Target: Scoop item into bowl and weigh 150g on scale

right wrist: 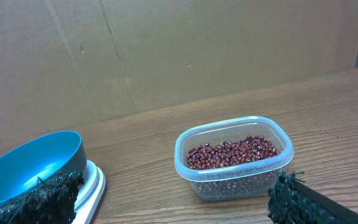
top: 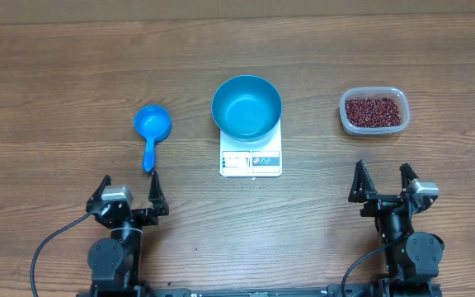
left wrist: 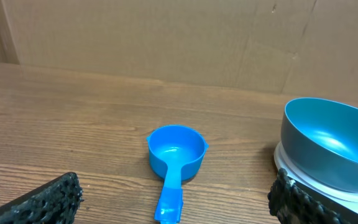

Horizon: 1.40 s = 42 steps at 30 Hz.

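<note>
The many small dark red-brown beans (top: 373, 110) lie in a loose maroon heap inside a clear rounded-rectangle plastic tub (top: 372, 90) on the right side of the wooden table (top: 56, 82), well apart from everything else. To the tub's left, at the table's middle, the round deep blue bowl (top: 246, 107) stands upright on the small flat white square scale (top: 251, 162), covering most of the platform – only the display and button strip shows along the near edge (what the display reads is too small to tell). The bowl shows only its smooth blue inside. Further left lies a small blue handled scoop (top: 151, 125), cup upward, its handle pointing toward the robot. At the near edge the left gripper (top: 131, 181) sits just behind the scoop's handle, jaws spread wide and holding nothing; its wrist view frames the scoop between the dark textured fingers (left wrist: 48, 199). The right gripper (top: 382, 169) hangs near the tub, likewise gaping and bare – the tub sits between its fingers (right wrist: 291, 199) in the right wrist view, untouched.
</note>
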Motion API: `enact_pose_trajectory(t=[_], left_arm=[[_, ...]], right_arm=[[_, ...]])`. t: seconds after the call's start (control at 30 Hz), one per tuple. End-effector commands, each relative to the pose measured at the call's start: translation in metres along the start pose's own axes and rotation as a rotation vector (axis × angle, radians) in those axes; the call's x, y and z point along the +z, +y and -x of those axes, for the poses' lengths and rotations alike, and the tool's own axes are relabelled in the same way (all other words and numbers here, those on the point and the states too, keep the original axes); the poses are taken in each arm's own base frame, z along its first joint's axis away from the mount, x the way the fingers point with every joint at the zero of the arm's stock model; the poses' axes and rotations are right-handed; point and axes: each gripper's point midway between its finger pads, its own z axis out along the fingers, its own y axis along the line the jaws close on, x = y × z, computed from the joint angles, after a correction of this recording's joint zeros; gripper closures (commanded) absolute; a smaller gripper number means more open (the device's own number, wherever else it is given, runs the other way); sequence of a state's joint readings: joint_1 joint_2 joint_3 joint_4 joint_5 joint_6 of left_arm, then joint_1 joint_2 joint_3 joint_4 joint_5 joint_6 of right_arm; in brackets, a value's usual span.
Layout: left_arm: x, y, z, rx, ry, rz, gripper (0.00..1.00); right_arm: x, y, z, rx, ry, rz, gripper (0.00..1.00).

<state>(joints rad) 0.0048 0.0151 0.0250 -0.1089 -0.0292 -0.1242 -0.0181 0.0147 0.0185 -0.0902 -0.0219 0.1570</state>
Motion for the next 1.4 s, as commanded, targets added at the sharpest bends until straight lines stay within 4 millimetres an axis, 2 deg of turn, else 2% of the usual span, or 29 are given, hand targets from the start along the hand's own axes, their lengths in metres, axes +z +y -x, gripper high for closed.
enact_pose_trajectory(t=[0.0, 0.33, 0.47, 0.67, 0.83, 1.03, 1.23, 1.37], left_arm=[[0.000, -0.001, 0.000, 0.011, -0.005, -0.008, 0.01], [-0.001, -0.003, 0.001, 0.011, -0.005, -0.021, 0.00], [-0.004, -0.003, 0.007, 0.014, 0.003, -0.018, 0.00], [-0.016, -0.006, 0.045, 0.085, -0.016, -0.010, 0.00], [-0.018, -0.006, 0.073, 0.104, 0.042, 0.016, 0.01], [0.001, -0.009, 0.092, 0.116, 0.232, 0.028, 0.01], [0.042, -0.011, 0.101, 0.121, 0.520, 0.048, 0.01], [0.066, -0.011, 0.098, 0.107, 0.705, 0.067, 0.01]], right_arm=[[0.000, 0.002, -0.001, -0.002, -0.006, 0.010, 0.00], [0.000, 0.002, -0.001, -0.002, -0.005, 0.009, 0.00], [0.000, 0.002, -0.001, -0.002, -0.006, 0.010, 0.00], [0.000, 0.002, -0.001, -0.002, -0.005, 0.009, 0.00], [0.000, 0.002, -0.001, -0.002, -0.005, 0.009, 0.00], [0.000, 0.002, -0.001, -0.002, -0.006, 0.010, 0.00], [0.000, 0.002, -0.001, -0.002, -0.006, 0.010, 0.00], [0.000, 0.002, -0.001, -0.002, -0.005, 0.009, 0.00]])
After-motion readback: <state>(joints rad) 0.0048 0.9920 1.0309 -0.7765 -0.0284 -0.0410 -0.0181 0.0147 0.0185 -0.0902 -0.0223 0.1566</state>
